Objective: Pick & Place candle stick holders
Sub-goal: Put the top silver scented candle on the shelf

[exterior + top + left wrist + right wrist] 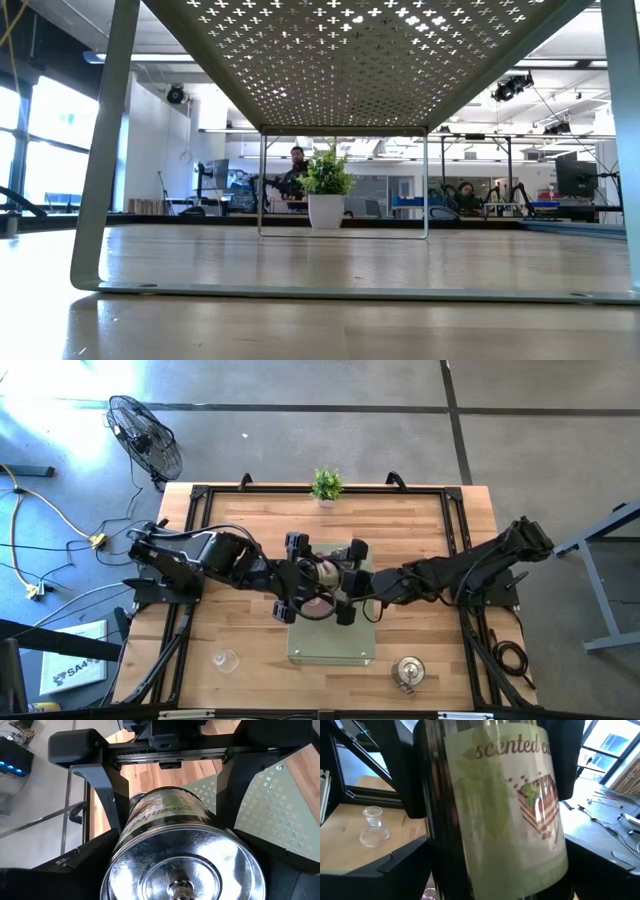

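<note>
tin [175, 855] gripped wide by left hand, label legible only in right wrist view

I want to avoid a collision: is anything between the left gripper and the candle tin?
Nothing visible. The left gripper holds the candle tin over the green stand; the right gripper is close beside it.

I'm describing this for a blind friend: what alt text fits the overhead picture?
Two dark robot arms meet over a green perforated stand mid-table, the left gripper and right gripper flanking a tin. A clear glass holder, silvery holder and potted plant stand apart.
</note>
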`<action>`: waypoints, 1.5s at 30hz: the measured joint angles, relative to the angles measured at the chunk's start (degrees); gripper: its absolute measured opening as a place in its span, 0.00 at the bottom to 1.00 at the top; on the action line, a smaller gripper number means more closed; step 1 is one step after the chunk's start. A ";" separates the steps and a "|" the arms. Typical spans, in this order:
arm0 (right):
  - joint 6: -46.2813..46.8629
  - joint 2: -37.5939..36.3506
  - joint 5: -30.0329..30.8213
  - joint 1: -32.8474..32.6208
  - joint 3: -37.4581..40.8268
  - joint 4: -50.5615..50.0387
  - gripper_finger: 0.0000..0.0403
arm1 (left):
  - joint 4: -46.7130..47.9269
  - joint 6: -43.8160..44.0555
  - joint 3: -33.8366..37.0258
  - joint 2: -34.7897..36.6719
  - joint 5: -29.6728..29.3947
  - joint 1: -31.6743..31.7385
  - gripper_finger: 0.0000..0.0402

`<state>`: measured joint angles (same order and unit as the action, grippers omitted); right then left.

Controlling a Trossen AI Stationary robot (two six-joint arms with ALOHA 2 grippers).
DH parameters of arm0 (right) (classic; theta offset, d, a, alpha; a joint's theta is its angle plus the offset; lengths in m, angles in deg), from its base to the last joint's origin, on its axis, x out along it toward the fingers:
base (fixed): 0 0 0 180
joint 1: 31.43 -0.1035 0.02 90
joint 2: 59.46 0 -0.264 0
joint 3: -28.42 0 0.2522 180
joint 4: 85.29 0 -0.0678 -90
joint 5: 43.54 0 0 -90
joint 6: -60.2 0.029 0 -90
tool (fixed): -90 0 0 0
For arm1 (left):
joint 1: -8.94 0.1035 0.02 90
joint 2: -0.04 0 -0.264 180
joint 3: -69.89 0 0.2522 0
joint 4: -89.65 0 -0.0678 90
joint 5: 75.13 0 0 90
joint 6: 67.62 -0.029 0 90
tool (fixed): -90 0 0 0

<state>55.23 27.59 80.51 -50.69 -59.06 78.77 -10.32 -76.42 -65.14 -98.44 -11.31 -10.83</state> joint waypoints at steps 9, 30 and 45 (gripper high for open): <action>-0.42 -0.02 5.95 -2.01 -0.02 -0.65 0.89 | -2.42 -0.28 0.01 -0.03 -1.10 -0.11 0.96; -5.38 -1.81 22.42 -10.27 -0.02 -2.74 0.89 | -4.11 -8.85 -13.67 3.36 -0.37 -8.82 0.91; 6.83 -6.19 54.03 -36.58 -0.04 -15.85 0.89 | 15.38 17.62 -12.59 11.21 -16.65 -14.03 0.91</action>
<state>62.06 21.40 134.54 -87.27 -59.09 62.92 5.06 -58.79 -77.73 -87.23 -27.96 -24.86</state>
